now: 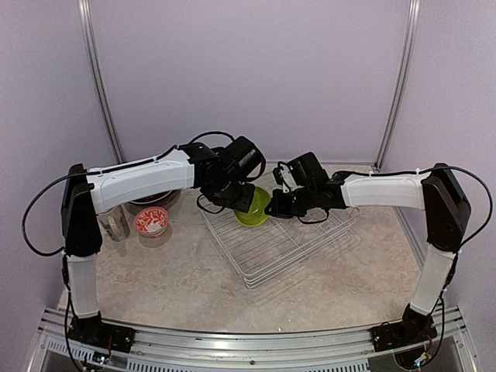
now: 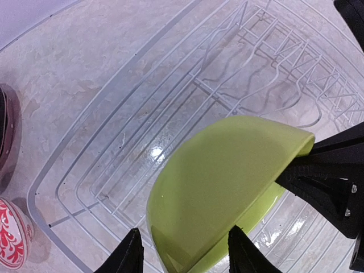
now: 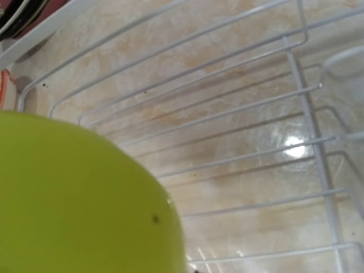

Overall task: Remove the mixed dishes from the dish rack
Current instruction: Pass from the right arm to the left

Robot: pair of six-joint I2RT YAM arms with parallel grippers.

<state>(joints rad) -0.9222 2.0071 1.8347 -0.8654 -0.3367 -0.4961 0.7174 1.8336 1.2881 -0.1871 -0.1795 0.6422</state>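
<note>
Top external view: the lime-green bowl point(image 1: 253, 211) is in the middle of the frame, over the far end of the white wire rack point(image 1: 283, 248) that stands on the table point(image 1: 170, 271). In the left wrist view the right claw point(image 2: 298, 162) is closed tight on the rim at the right. The left claw point(image 2: 185, 230) is half open at the bottom, with one finger on each side of the bowl's edge.

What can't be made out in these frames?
Right hand grip on the lime-green bowl: right wrist view, bowl blocks the fingers.
Mug: top view, mostly behind the left arm.
Plate stack: top view, arm overhead, count unclear.
Red-patterned small bowl: left wrist view, cut by the left edge.
</note>
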